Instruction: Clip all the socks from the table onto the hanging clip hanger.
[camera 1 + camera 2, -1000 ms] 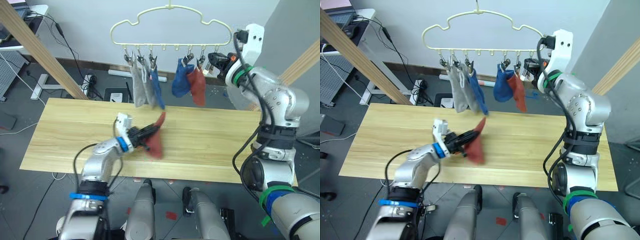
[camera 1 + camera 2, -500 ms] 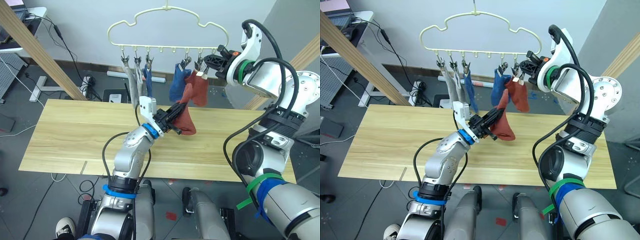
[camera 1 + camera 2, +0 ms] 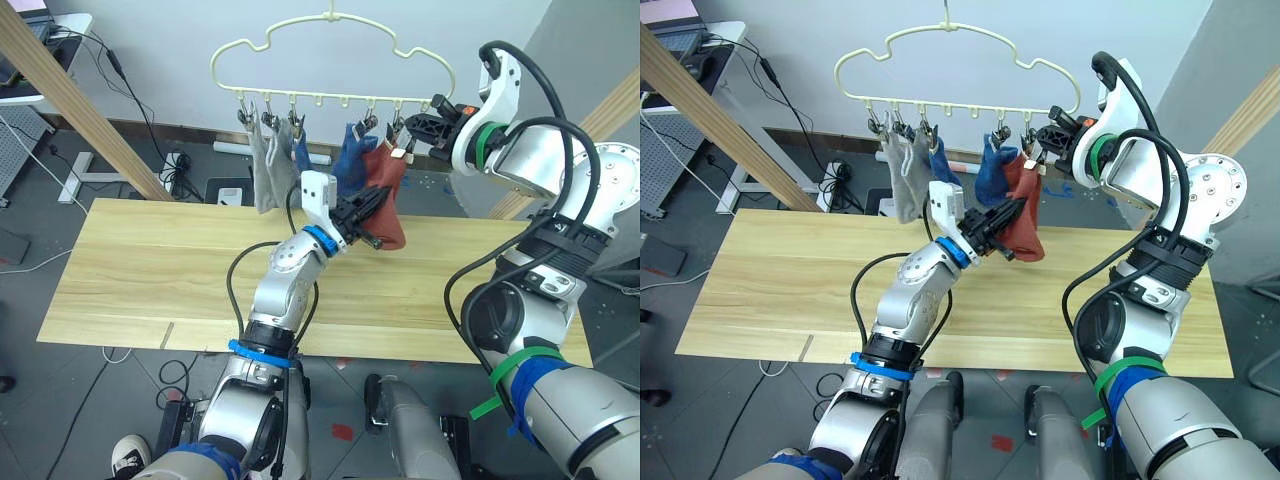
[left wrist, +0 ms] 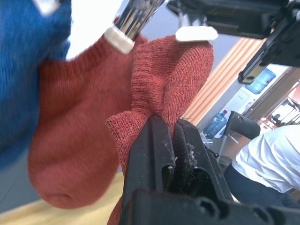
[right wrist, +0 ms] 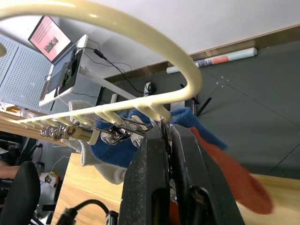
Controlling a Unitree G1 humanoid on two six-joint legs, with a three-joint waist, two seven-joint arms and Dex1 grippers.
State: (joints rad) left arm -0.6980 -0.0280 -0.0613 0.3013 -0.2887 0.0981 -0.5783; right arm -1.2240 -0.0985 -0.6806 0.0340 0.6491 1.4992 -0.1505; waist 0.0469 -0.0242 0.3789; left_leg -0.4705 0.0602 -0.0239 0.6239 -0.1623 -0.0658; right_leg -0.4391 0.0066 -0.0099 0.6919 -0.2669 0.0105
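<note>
The pale-yellow clip hanger (image 3: 330, 45) hangs above the table (image 3: 150, 270). Two light grey socks (image 3: 262, 168) and a blue sock (image 3: 301, 152) hang from its left clips. Another blue sock (image 3: 350, 160) and a rust-red sock (image 4: 70, 136) hang from clips further right. My left gripper (image 3: 377, 199) is shut on the second rust-red sock (image 4: 171, 77) and holds it up against the hung red one, just under the right-hand clips. At the hanger's right end, my right gripper (image 3: 420, 110) is shut on the end clip (image 5: 161, 125).
Thick wooden poles slant at the left (image 3: 80, 100) and at the right (image 3: 610, 100). Cables and a desk (image 3: 40, 60) stand on the floor behind the table's left end. A person in a white shirt (image 4: 267, 164) sits in the background of the left wrist view.
My left gripper has lifted the rust-red sock from just above the table up and to the right, to the hanger's right-hand clips. The right gripper has stayed at the end clip.
</note>
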